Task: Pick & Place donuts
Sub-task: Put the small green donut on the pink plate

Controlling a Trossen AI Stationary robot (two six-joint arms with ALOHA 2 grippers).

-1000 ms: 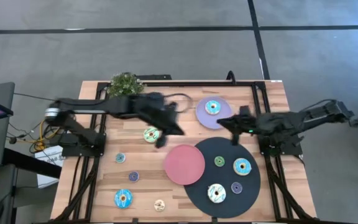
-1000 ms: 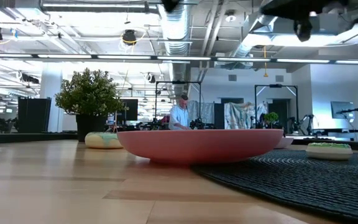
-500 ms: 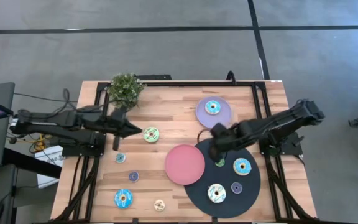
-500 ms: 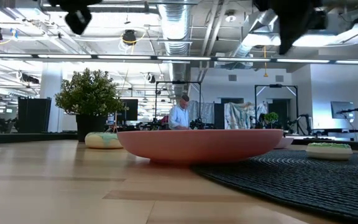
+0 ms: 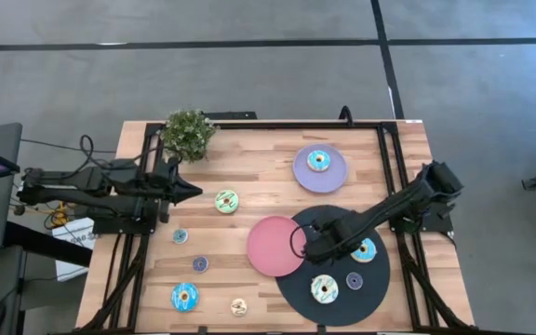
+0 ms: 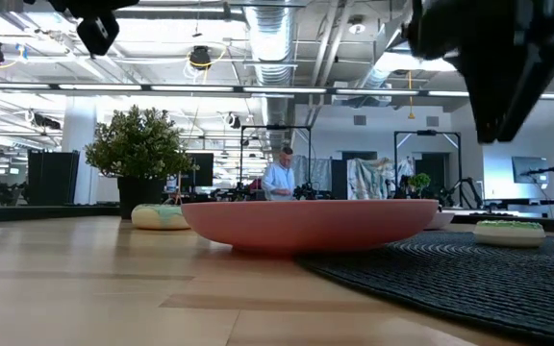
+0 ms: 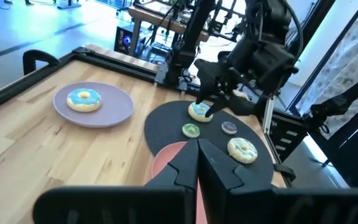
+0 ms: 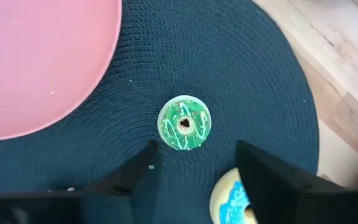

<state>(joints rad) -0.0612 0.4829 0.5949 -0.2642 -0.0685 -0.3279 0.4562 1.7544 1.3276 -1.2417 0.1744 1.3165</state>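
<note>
My right gripper [image 8: 197, 152] hangs open over the big black disc [image 5: 333, 307], its fingers pointing down at a small green donut [image 8: 184, 124] that lies flat on the disc. The fingers touch nothing. A blue donut [image 8: 232, 200] lies beside one finger. A white donut [image 5: 324, 288] and a small purple one [image 5: 354, 280] also rest on the disc. My left gripper [image 5: 194, 191] is shut and empty, held above the table's left part, near a green-white donut [image 5: 226, 200].
A pink plate [image 5: 275, 246] borders the disc. A lilac plate [image 5: 321, 169] at the far side carries a blue donut [image 5: 318, 160]. Several donuts lie on the wood at the near left [image 5: 184, 297]. A potted plant [image 5: 188, 130] stands at the far left corner.
My right gripper has swung from beside the lilac plate toward the near edge, come down over the black disc above the small green donut, and opened. My left gripper has drawn back from the green-white donut toward the table's left edge, staying shut.
</note>
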